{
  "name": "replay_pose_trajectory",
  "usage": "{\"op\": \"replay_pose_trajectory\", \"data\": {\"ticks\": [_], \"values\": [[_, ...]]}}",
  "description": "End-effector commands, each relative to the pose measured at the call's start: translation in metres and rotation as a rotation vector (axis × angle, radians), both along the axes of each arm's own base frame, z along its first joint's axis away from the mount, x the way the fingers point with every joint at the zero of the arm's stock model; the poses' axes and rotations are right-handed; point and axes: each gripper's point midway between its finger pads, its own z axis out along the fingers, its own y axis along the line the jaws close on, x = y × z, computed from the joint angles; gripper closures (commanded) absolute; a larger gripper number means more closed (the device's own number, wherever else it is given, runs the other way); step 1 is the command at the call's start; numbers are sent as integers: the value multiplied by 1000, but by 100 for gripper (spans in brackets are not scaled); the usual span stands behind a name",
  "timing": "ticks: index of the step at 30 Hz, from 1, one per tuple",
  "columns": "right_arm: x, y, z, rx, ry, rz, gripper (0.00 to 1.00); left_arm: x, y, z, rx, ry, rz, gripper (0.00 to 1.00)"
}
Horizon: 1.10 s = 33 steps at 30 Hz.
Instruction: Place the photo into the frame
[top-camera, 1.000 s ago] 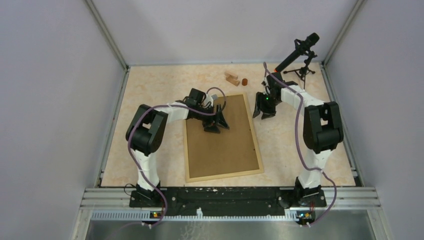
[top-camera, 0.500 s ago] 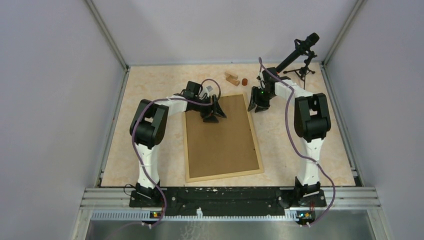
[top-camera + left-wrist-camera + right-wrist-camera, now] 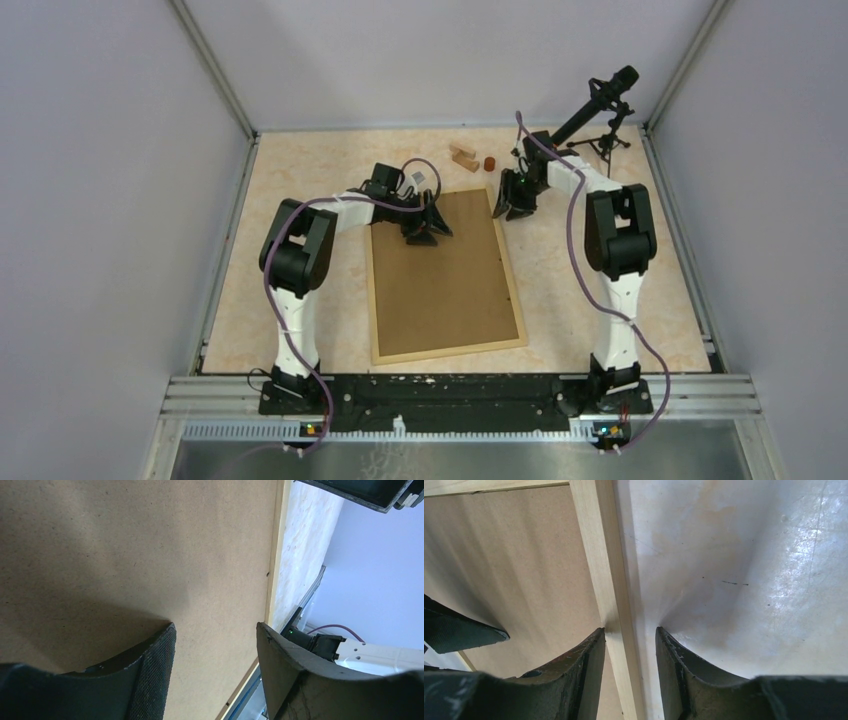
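Beige table (image 3: 300,180): carries the frame, which lies flat between the two arms.
Frame (image 3: 445,275): back up, brown board showing. Its long axis runs from the arms' bases toward the far wall, leaning slightly left at the far end.
Photo: not visible in any view, so I cannot tell where it is. It may lie beneath the board.
Right rail (image 3: 596,545): pale wood, running lengthwise between board and bare table.
Left gripper (image 3: 425,228): over the far part of the board, inside the rails. Its jaws are spread with nothing between them but board.
Right gripper (image 3: 510,205): at the frame's far right corner, jaws spread. It straddles the right rail, one finger on the board side and the other over the table. No pinch is visible.
Deciding relation: the rail's length runs through the right gripper's gap, so closing would squeeze across its narrow width.
Nearer arm: the right one for that rail, the left for the board's middle.
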Motion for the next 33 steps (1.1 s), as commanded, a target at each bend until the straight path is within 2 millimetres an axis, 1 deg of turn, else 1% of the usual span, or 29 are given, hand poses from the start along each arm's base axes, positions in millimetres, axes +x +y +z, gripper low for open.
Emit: {"op": "replay_pose_trajectory", "data": {"ticks": [1, 4, 7, 13, 16, 20, 23, 28, 33], "values": [[6, 0, -14, -22, 7, 7, 58, -9, 7, -31, 61, 45, 5, 34], [3, -1, -19, -34, 24, 10, 58, -9, 8, -32, 64, 46, 5, 34], [-5, -2, -27, -73, 41, 16, 58, -9, 8, -32, 68, 43, 5, 34], [-23, -13, -46, -171, 88, 3, 58, -9, 9, -32, 69, 44, 5, 34], [-23, -21, -49, -218, 95, -18, 58, -9, 9, -31, 69, 44, 6, 34], [-22, -13, -48, -166, 105, -4, 59, -10, 9, -31, 69, 43, 4, 34], [-20, -20, -49, -200, 103, -22, 59, -9, 9, -30, 72, 41, 6, 34], [-22, -25, -55, -243, 119, -39, 60, -9, 9, -30, 69, 42, 5, 34], [-24, -31, -60, -327, 126, -57, 61, -9, 10, -32, 78, 42, 7, 34]]}}
